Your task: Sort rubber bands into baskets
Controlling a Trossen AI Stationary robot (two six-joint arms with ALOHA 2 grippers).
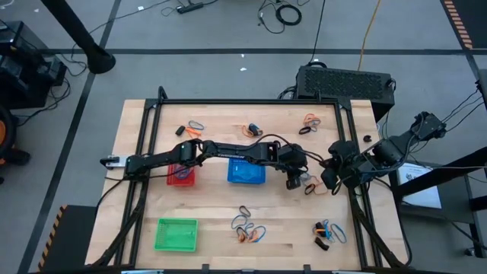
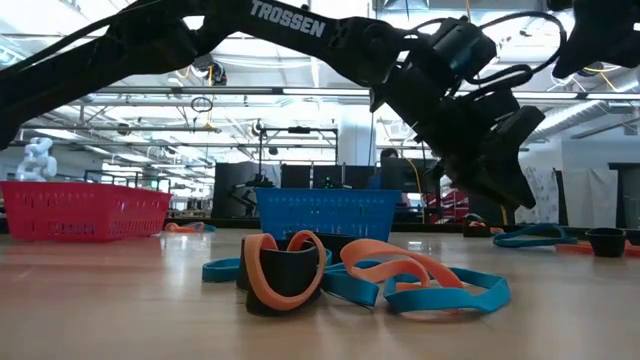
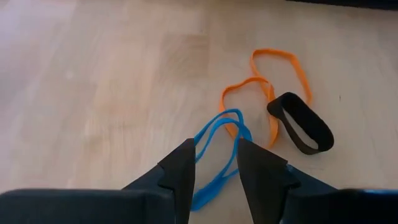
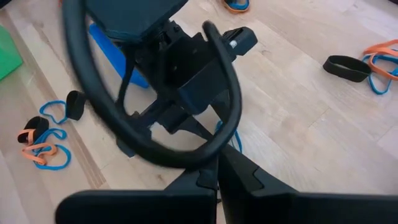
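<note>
My left gripper [image 3: 214, 163] is stretched out past the blue basket [image 1: 246, 173] toward the table's right. It points down at a slant and stands open. A blue rubber band [image 3: 217, 134] lies on the wood with its near end running between the fingers. Beside it lie two orange bands [image 3: 264, 87] and a black band [image 3: 301, 121]. The red basket [image 1: 181, 176] and the green basket [image 1: 176, 234] stand to the left. My right gripper [image 4: 217, 171] waits shut, with nothing in it, just right of that cluster [image 1: 310, 185]. My left gripper's fingers [image 3: 183, 168] stand on either side of the blue band's near end [image 3: 208, 149], coming from above at a slant. The band lies slack on the table. Whether a finger touches it, I cannot tell.
More clusters of rubber bands lie at the far side [image 1: 194, 128], [image 1: 253, 129], [image 1: 308, 122] and at the near side [image 1: 247, 228], [image 1: 329, 232]. A black frame [image 1: 251, 102] borders the table. The two grippers stand close together at the right.
</note>
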